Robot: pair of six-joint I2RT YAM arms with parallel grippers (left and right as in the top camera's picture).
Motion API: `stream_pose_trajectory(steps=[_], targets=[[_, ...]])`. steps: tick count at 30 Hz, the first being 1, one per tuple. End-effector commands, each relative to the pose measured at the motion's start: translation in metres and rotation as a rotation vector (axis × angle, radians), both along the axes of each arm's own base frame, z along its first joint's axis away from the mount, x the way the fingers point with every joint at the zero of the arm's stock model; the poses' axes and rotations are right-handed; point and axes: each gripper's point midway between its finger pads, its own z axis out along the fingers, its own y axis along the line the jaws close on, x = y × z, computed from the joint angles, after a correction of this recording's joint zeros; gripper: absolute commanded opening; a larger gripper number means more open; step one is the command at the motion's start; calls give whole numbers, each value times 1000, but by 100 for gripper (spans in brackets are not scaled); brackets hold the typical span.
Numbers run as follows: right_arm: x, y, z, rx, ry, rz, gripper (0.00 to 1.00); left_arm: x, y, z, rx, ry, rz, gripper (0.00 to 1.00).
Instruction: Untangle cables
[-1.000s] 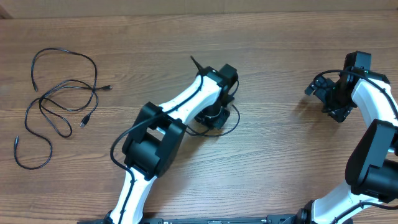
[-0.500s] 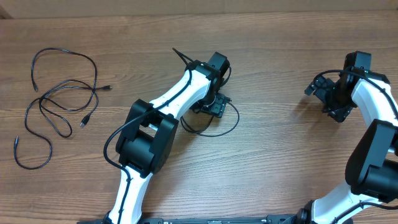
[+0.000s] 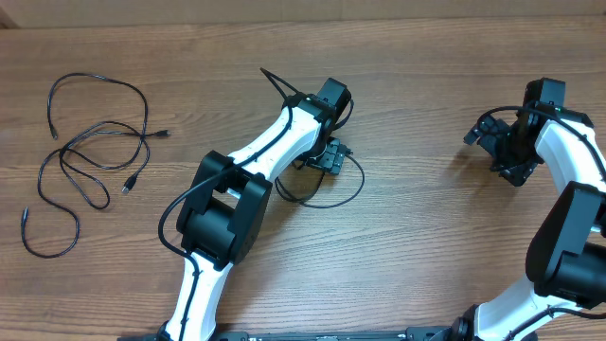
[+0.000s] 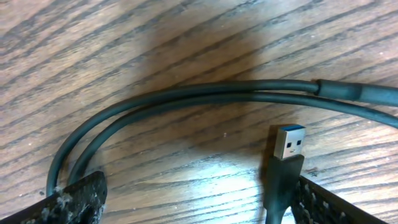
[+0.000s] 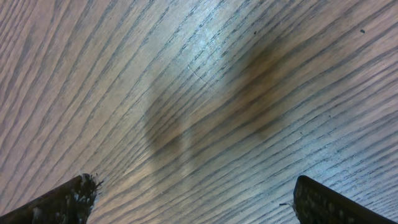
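Observation:
Thin black cables [image 3: 104, 126] lie in loose overlapping loops at the table's left side. Another black cable [image 3: 327, 205] forms a small loop at the centre, under my left gripper [image 3: 327, 157]. In the left wrist view this cable [image 4: 186, 94] arcs across the wood as two side-by-side strands. Its plug [image 4: 290, 142], with a bluish-silver tip, lies just inside the right finger [image 4: 329, 205]. My left gripper [image 4: 199, 208] is open and low over the table. My right gripper [image 3: 492, 142] hovers at the far right. It [image 5: 196, 202] is open over bare wood.
The wooden table [image 3: 426, 237] runs across the whole view. Both arm bases stand at the near edge. A thicker black wire [image 3: 275, 83] rises from the left arm's wrist.
My left gripper has opened and let go of the centre cable, and the arm moved forward. The cable loop now rests on the table. The right arm has not moved.

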Motion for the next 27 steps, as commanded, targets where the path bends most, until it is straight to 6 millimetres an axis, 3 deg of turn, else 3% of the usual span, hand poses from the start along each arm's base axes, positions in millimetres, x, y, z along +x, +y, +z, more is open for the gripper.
stream_pose_trajectory(steps=[1, 9, 14, 16, 18, 20, 23, 27], targets=[[-1, -2, 0, -5, 0, -8, 100, -7, 28, -33, 137, 29, 46, 100], [-1, -2, 0, -5, 0, -8, 100, -9, 49, -23, 275, -32, 168, 100], [-1, -2, 0, -5, 0, -8, 100, -9, 51, -13, 342, -92, 184, 99], [-1, -2, 0, -5, 0, -8, 100, -13, 46, -15, 325, -68, 153, 86], [-1, -2, 0, -5, 0, -8, 100, -22, 33, -20, 267, -5, 75, 62], [-1, -2, 0, -5, 0, -8, 100, -33, 19, -24, 193, 68, 9, 52], [-1, -2, 0, -5, 0, -8, 100, -46, 13, -25, 153, 133, -3, 33], [-1, -2, 0, -5, 0, -8, 100, -56, 12, -25, 131, 183, -1, 33]])
